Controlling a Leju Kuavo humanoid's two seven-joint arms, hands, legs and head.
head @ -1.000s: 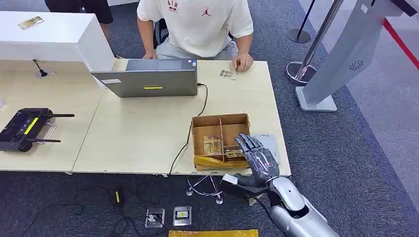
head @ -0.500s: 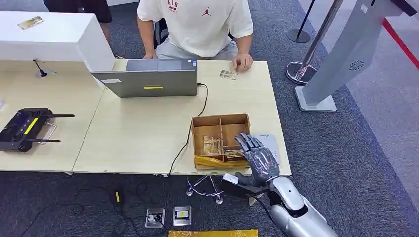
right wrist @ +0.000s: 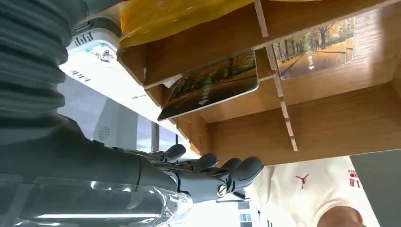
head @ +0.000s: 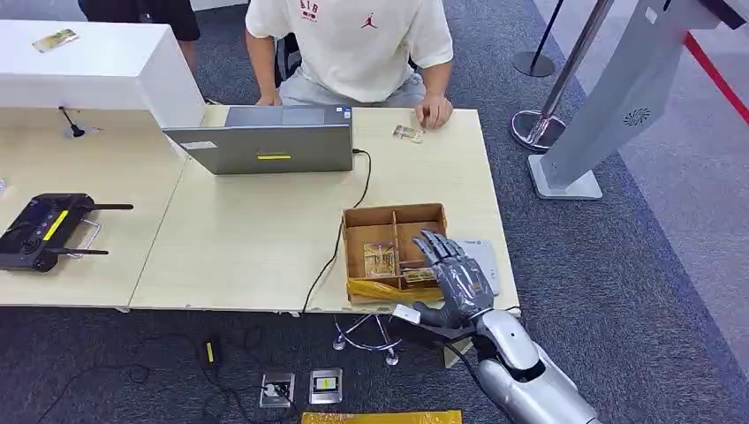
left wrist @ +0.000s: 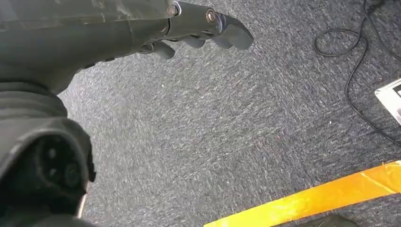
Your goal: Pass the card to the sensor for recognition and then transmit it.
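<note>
- Hovering over the near right corner of the cardboard box (head: 393,252) is your right hand (head: 452,278), fingers spread apart and nothing in them.
- You can see two cards in that box: one card (head: 381,259) lies flat in the left compartment, and the second card (head: 419,275) sits tilted in the small near compartment, right by your fingertips. Can't tell if a finger actually touches it.
- From the right wrist view that tilted card (right wrist: 210,85) leans on a divider, with the hand's fingers (right wrist: 213,170) apart from it.
- The white sensor pad (head: 481,261) lies on the counter (head: 230,247) just right of the box, partly under your hand.
- Your left hand (left wrist: 198,26) hangs over the grey carpet, fingers held out nearly straight, nothing in them.
- A person (head: 353,44) sits at the far side with a hand next to a third card (head: 407,133); a laptop (head: 265,141) sits nearby.
</note>
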